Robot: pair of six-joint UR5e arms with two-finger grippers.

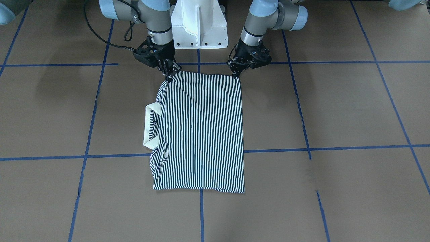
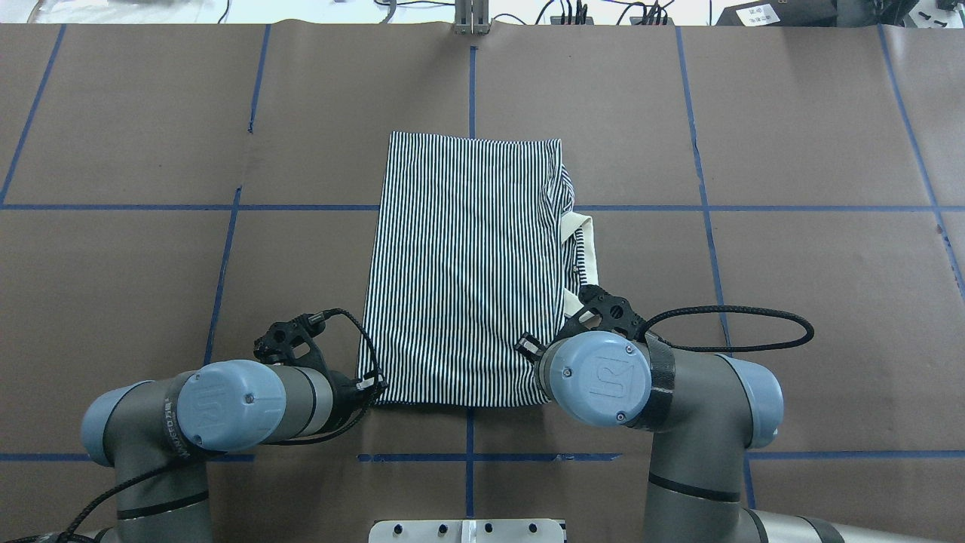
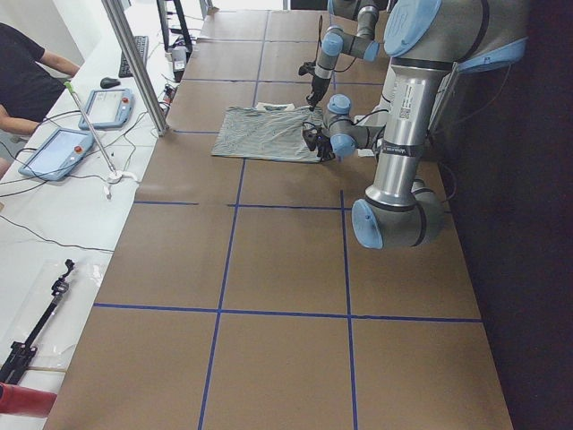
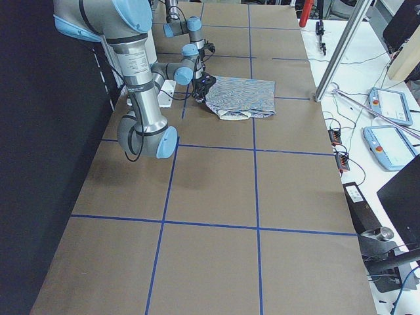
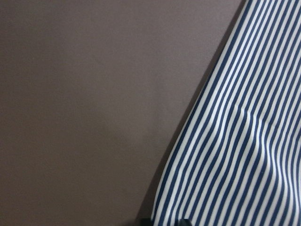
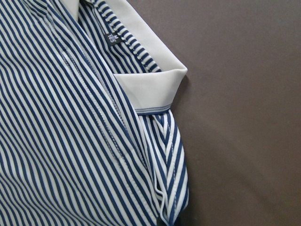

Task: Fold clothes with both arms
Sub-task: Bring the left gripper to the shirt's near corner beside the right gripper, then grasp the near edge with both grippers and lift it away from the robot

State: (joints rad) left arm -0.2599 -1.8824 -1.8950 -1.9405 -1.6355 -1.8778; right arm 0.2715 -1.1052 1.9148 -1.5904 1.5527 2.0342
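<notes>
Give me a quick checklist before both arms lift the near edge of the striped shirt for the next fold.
1. Right gripper on the collar-side near corner of the polo shirt: ok, looks shut on it.
2. Left gripper at the other near corner: position ok; grip cannot tell.
3. Shirt lying flat as a rectangle: ok.
4. Collar tucked inside the outline: not ok, it sticks out on the robot's right.
5. Right arm's cable off the cloth: ok, it loops away to the side.

White "M" over what looks like "165" on a dark neck tag (image 6: pixel 111 37), eleven o'clock inside the polo shirt (image 6: pixel 56 141), "UR" logo on a blue joint cap (image 2: pixel 603 375) of the right arm (image 2: pixel 682 452)
</notes>
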